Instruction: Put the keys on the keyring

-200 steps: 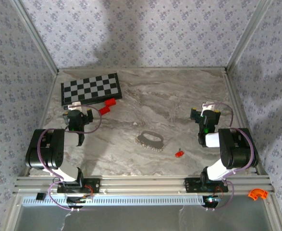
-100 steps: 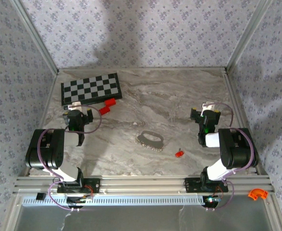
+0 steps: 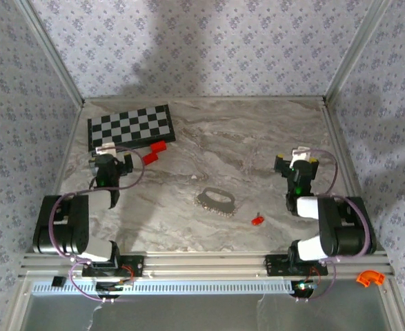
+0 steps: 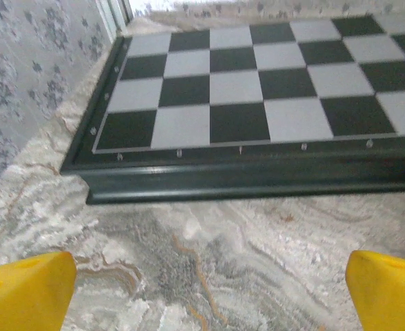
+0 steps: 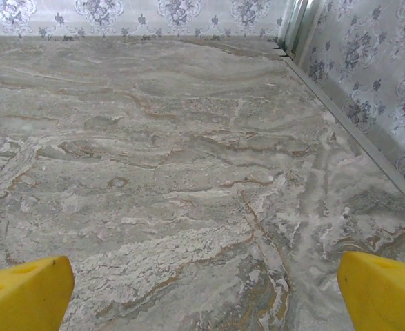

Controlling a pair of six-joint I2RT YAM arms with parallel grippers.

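A marbled grey table [image 3: 257, 131], walled in patterned paper, has two robot arms folded up at its near edge. The keyring [image 3: 215, 201], a thin silvery oval loop with jagged bits along its edge, lies flat near the middle of the table, between the arms and apart from both. The one key [image 3: 257, 221] that can be told apart, a tiny bright red piece, lies just to the right of the loop and nearer the front, not touching it. The left gripper [image 3: 110, 157] points at a black-and-white chessboard [image 3: 130, 127] in the far left corner, with two larger red blocks [image 3: 159, 146] close by. Its yellow fingertips [image 4: 23, 289] stand wide apart with nothing between them but bare marble. The right gripper [image 3: 296, 160] faces empty table towards the far right corner, its jaws equally wide and empty. By the look of it the task has barely begun, with nothing picked up and nothing threaded. The next move probably falls to the right arm, which is nearer. It would need to turn inward and back towards the key, come down over so small a piece squarely, and pinch it cleanly, while the left arm comes across to steady the loop.
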